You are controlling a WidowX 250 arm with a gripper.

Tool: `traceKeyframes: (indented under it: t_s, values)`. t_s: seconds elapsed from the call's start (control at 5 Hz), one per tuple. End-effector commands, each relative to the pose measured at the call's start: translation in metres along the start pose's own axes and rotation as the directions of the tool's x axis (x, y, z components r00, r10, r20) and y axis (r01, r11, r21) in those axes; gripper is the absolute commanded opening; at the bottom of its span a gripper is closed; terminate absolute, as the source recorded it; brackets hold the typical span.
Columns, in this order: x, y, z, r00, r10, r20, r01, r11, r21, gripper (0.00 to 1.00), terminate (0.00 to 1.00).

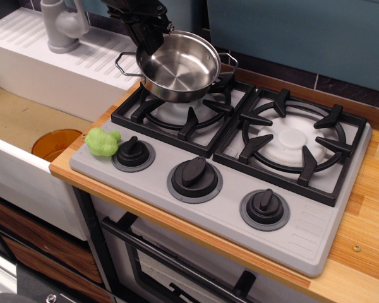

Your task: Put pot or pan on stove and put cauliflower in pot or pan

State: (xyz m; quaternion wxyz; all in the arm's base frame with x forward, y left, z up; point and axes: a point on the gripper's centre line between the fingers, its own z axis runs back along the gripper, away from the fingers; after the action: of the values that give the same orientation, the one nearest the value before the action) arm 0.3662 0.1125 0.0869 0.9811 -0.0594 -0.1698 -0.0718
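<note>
The gripper (146,33) was closed on the rim of the pan (178,65), holding it tilted above the left grate (180,113), probably to set it down there. The cauliflower (102,142) lay on the stove (290,214) beside the left knob (132,151), waiting. Left of the wooden counter (366,208) was a sink (22,123).
</note>
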Motion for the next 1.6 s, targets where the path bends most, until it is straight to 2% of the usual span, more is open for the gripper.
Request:
traceKeyframes:
  t_s: [0.0,0.6,0.8,1.0,1.4]
  values:
    - [0.016,-0.009,0.021,0.999,-0.003,0.045,0.001,0.999,0.042,1.00,0.00]
    - [0.018,-0.028,0.041,1.000,0.027,0.006,-0.028,0.998,0.060,1.00,0.00]
    - [0.018,-0.038,0.055,0.999,0.045,-0.018,-0.043,0.996,0.074,1.00,0.00]
    - [0.024,-0.052,0.066,0.998,0.002,-0.063,0.005,0.994,0.108,1.00,0.00]
    - [0.024,-0.052,0.066,0.998,0.002,-0.063,0.005,0.994,0.108,1.00,0.00]
